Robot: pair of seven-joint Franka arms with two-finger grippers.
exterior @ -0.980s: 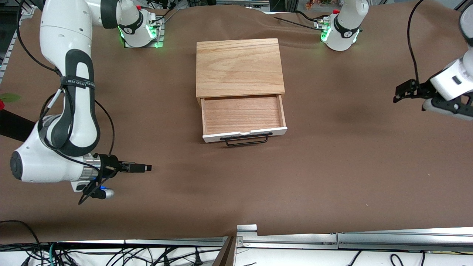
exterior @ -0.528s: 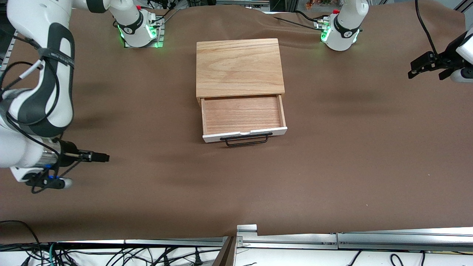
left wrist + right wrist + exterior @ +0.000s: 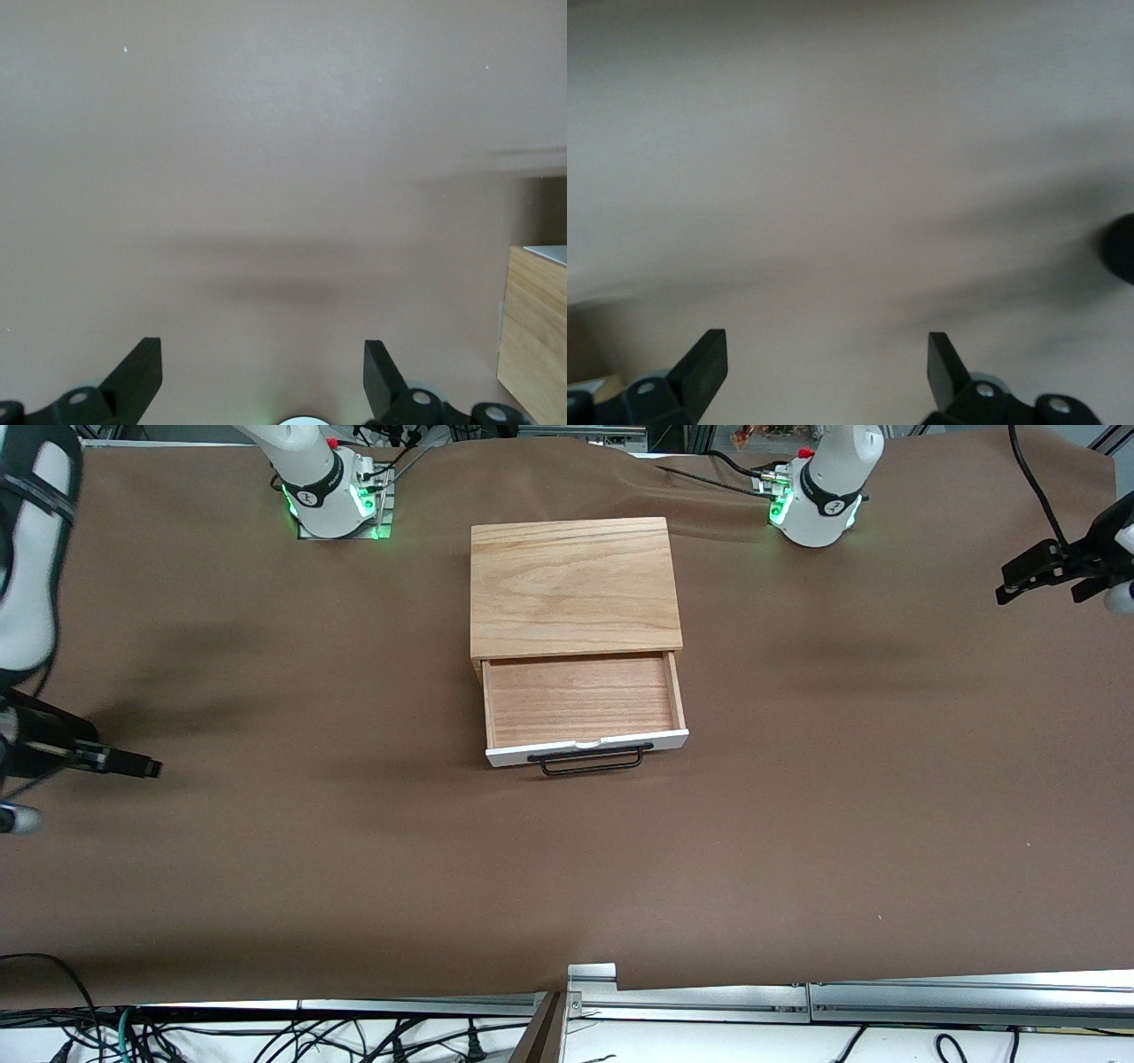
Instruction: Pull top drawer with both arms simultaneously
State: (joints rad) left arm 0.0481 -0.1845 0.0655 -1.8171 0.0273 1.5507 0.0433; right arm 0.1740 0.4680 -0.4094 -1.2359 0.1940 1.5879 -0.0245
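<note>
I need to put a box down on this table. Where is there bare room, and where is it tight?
Bare brown cloth lies between the top drawer and the table edge nearer the camera, and beside the cabinet toward each arm's end. The open right hand and open left hand hang at the ends. It is tightest by the arm bases.

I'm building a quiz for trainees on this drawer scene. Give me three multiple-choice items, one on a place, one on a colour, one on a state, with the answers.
1. Where is the black wire handle?
A. on the cabinet top
B. on the top drawer's white front
C. inside the drawer

2. What colour is the top drawer's inside?
A. reddish-brown
B. white
C. green

3. How does the drawer stand?
A. pushed in
B. lifted off the cabinet
C. pulled out

Answers: 1 B, the bar sits along the white panel nearest the front camera. 2 A, bare reddish-brown wood shows. 3 C, it juts out from under the light-oak cabinet top, with the left gripper and right gripper both open and away from it.
</note>
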